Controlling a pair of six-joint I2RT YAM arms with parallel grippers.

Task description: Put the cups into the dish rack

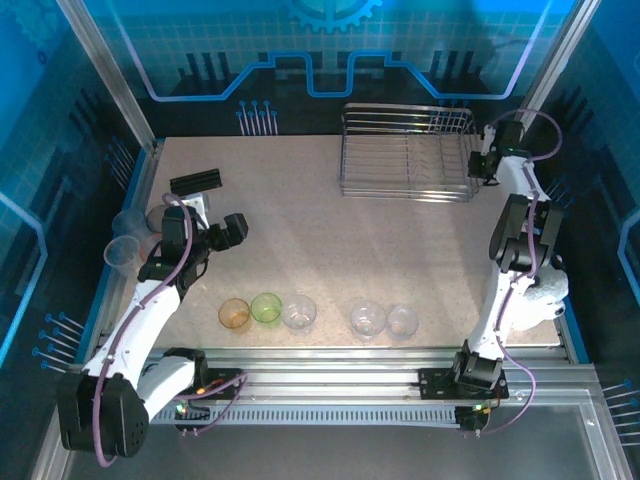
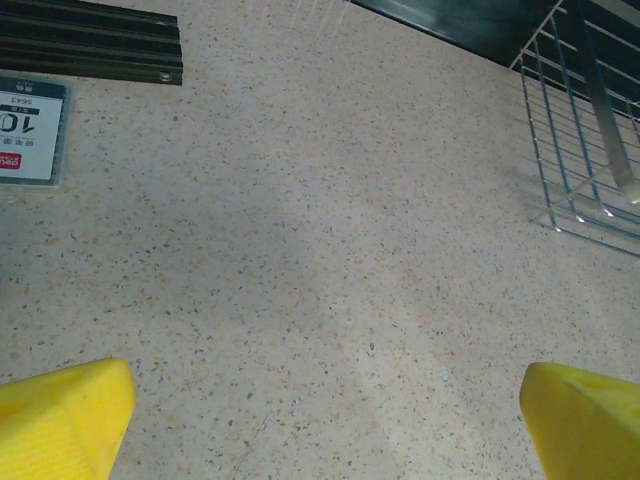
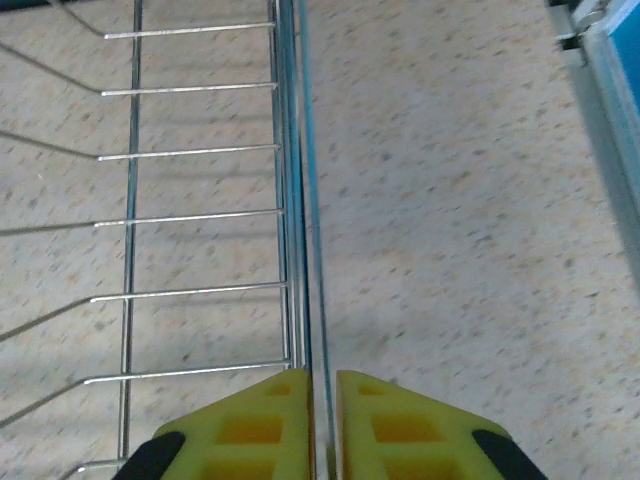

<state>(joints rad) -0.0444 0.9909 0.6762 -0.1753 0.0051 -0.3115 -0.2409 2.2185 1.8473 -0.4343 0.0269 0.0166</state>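
Right gripper (image 3: 322,425) clamps tight on the rim wire of the dish rack (image 3: 190,216), far right corner of the table (image 2: 300,250); left gripper (image 2: 325,410) gapes wide, empty.

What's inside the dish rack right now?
Nothing sits inside the dish rack; the table shows through its bare wires. The right gripper pinches its right side wire, and the right arm partly hides that end.

Cool blue light washes the enclosure, yet the tabletop (image 1: 300,230) reads bright and even from above, crossed by soft pale streaks. At the left wrist a broad dim band slants across it, and the left fingers (image 2: 60,415) look soft. At the right wrist the dish rack (image 3: 290,200) rim blurs bluish above the right fingers (image 3: 260,430).
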